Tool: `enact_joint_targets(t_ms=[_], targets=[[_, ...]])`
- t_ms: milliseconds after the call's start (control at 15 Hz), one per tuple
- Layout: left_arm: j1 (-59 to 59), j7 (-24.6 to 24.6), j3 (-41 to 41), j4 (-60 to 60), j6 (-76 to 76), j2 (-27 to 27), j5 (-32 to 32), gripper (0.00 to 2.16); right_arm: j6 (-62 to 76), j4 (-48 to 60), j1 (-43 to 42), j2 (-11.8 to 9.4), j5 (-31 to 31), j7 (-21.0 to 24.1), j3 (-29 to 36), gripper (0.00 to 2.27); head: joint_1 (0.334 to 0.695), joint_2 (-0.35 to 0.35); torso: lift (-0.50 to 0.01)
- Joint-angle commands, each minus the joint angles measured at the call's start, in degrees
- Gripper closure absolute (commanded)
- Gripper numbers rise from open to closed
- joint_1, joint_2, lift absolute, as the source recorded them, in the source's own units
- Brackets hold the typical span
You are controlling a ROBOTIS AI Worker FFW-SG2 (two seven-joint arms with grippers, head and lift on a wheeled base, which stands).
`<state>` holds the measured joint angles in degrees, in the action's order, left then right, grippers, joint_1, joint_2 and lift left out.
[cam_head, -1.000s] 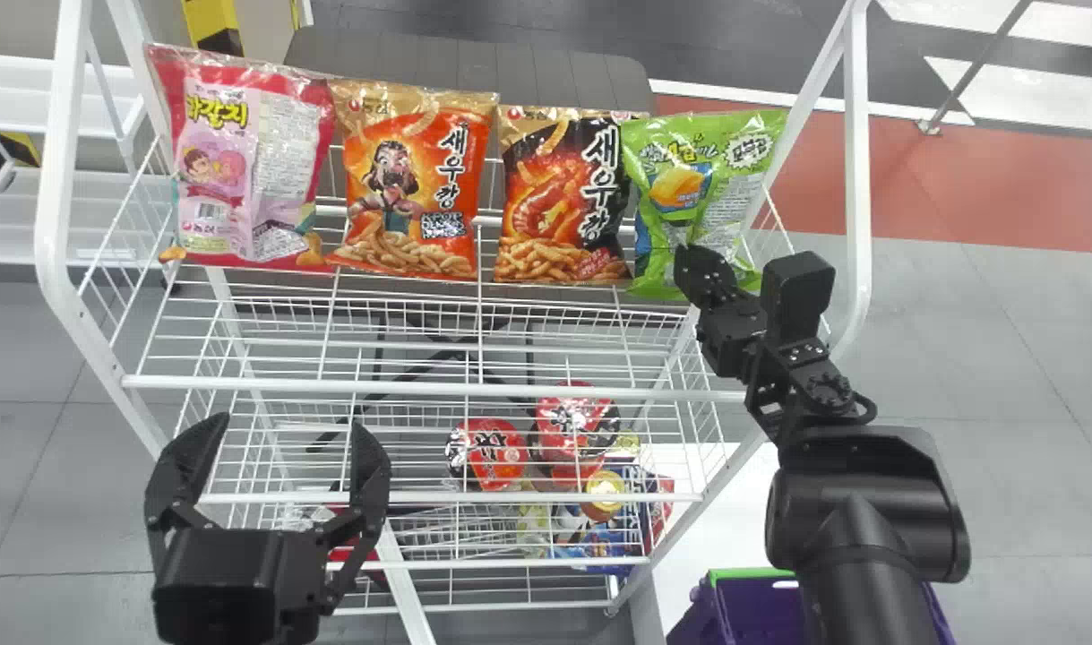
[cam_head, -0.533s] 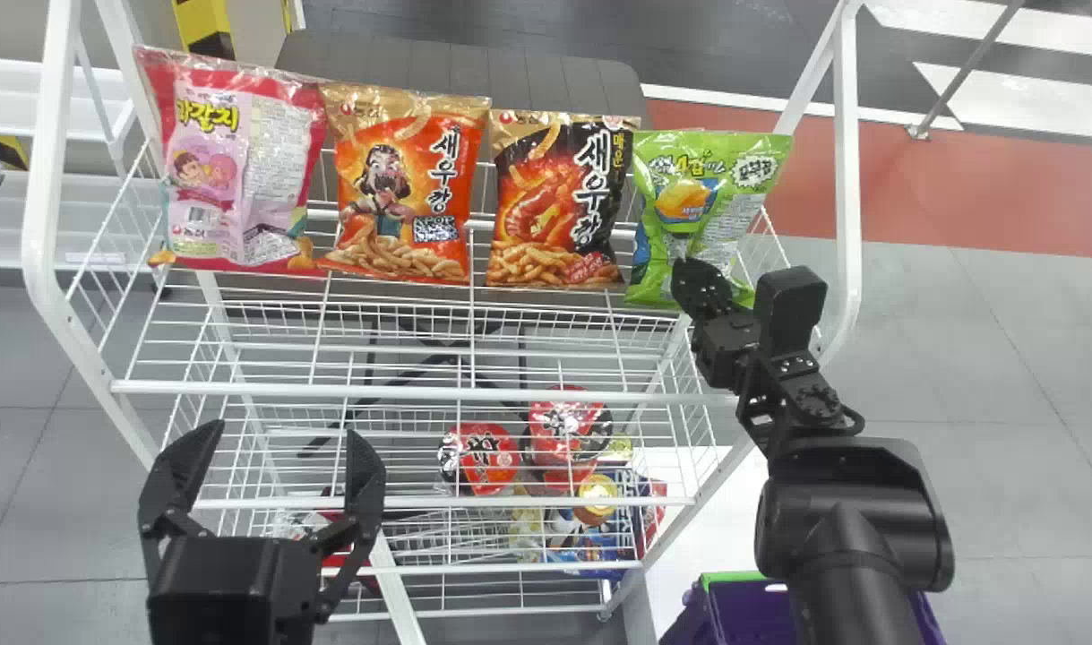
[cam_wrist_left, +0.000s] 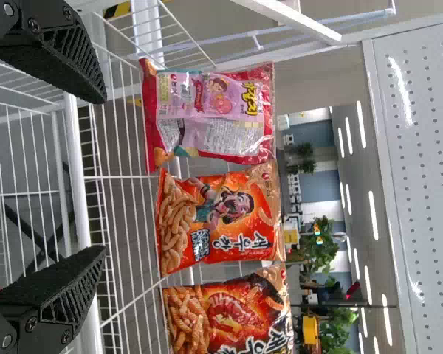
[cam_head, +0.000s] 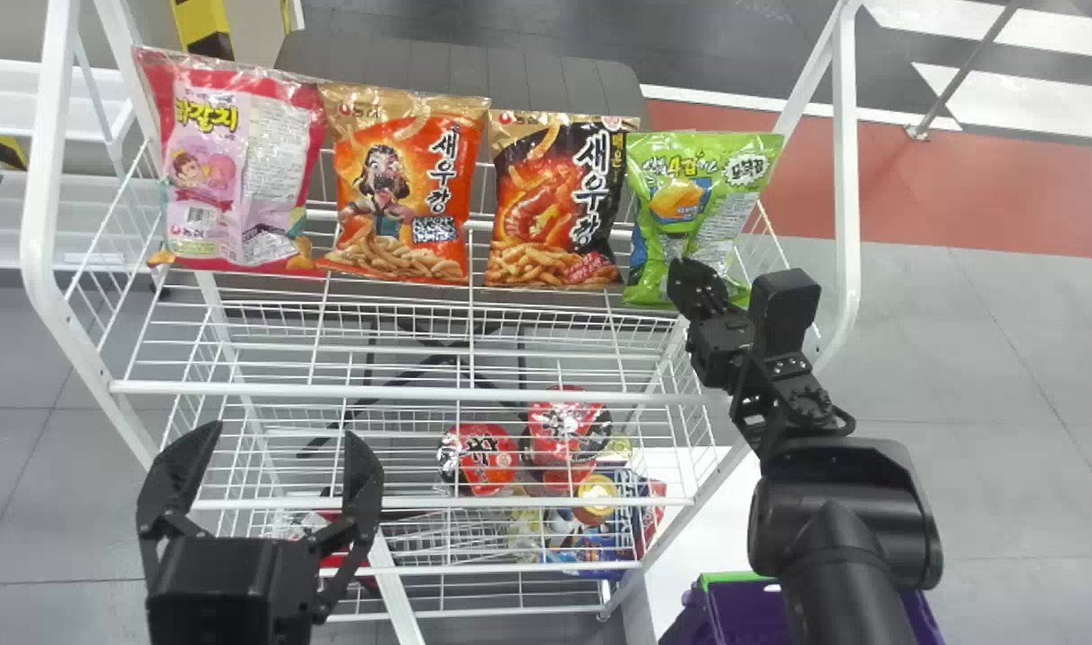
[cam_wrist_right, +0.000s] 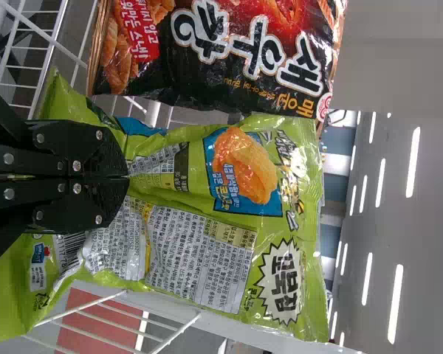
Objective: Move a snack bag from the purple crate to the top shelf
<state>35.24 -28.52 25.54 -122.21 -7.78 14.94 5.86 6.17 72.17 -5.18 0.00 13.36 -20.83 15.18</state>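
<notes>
Right gripper [cam_wrist_right: 127,177] settles the green snack bag [cam_head: 680,210] beside the black-and-orange bag [cam_head: 559,206].
Lower and slightly farther left now, the pinched bag stands at the top shelf's [cam_head: 420,391] right end; release seems next. Left gripper [cam_head: 281,432] waits front-left, fingers spread.

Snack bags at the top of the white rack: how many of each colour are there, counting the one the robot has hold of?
Pink and red bag: 1
Orange bag: 1
Black and orange bag: 1
Green bag, pinched in the right gripper: 1
Total: 4
</notes>
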Motion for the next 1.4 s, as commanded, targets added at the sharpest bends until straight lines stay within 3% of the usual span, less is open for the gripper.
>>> enact_joint_targets(t_ms=[0,67,1000,1333], targets=[[-0.26,0.04,0.04,0.31,-0.09,0.00,-0.06,0.10,0.02,-0.01,-0.01,0.05,-0.09,0.00,0.20,0.41,0.695,-0.197,0.000],[-0.26,0.04,0.04,0.40,-0.09,-0.09,-0.06,0.10,0.02,-0.01,-0.01,0.05,-0.09,0.00,0.20,0.18,0.695,-0.198,0.000],[-0.35,-0.14,0.30,0.40,-0.09,0.00,-0.15,0.10,0.02,2.45,2.37,0.05,-1.24,0.00,-0.15,0.17,0.695,-0.205,0.000],[-0.26,-0.14,0.48,0.13,-0.09,0.00,-0.15,0.10,-4.55,12.99,6.32,0.05,-3.17,-0.35,-1.90,0.17,0.695,-0.203,0.000]])
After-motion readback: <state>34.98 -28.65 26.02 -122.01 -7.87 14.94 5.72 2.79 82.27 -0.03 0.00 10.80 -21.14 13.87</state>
